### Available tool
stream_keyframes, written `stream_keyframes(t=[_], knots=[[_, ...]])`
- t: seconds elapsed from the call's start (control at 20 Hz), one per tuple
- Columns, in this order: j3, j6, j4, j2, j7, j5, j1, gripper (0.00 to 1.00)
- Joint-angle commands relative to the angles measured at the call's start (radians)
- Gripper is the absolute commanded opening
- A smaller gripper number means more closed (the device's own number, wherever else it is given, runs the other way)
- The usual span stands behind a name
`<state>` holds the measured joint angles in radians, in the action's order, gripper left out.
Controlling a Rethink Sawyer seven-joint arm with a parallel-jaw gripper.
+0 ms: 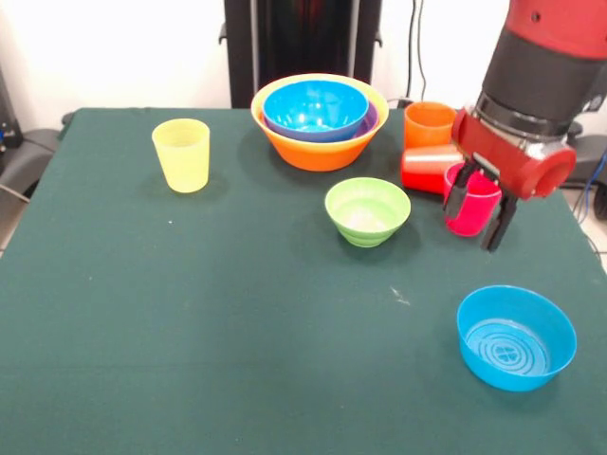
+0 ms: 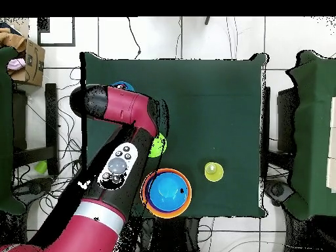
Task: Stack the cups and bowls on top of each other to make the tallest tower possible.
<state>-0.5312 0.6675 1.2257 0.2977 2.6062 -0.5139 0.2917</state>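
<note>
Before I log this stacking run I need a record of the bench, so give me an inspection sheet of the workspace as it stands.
Surface: green cloth table, a few pale specks.
Job's things: yellow cup upright, alone. Nested bowls: blue inside purple inside orange. Green bowl and second blue bowl apart, upright. Orange cup upright; red cup on its side; pink cup at the gripper.
Clutter: nothing seen on the table.
Gripper: gripper wide open, above the pink cup's rim.
Cables: loose cables on the floor.
Surroundings: cardboard box, neighbouring green tables.
</note>
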Motion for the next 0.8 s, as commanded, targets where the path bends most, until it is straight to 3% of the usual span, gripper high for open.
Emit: stream_keyframes(t=[0.05,0.1,0.2,0.6,0.8], knots=[[0.047,0.062,-0.020,-0.086,0.023,0.117,-0.009,1.00],[0.007,0.051,-0.113,-0.128,-0.135,0.229,-0.010,1.00],[0.095,-0.054,-0.140,-0.132,-0.291,0.282,-0.057,1.00],[0.243,-0.127,-0.149,-0.126,-0.309,0.392,-0.121,1.00],[0.310,-0.113,-0.130,-0.096,-0.268,0.403,-0.141,1.00]])
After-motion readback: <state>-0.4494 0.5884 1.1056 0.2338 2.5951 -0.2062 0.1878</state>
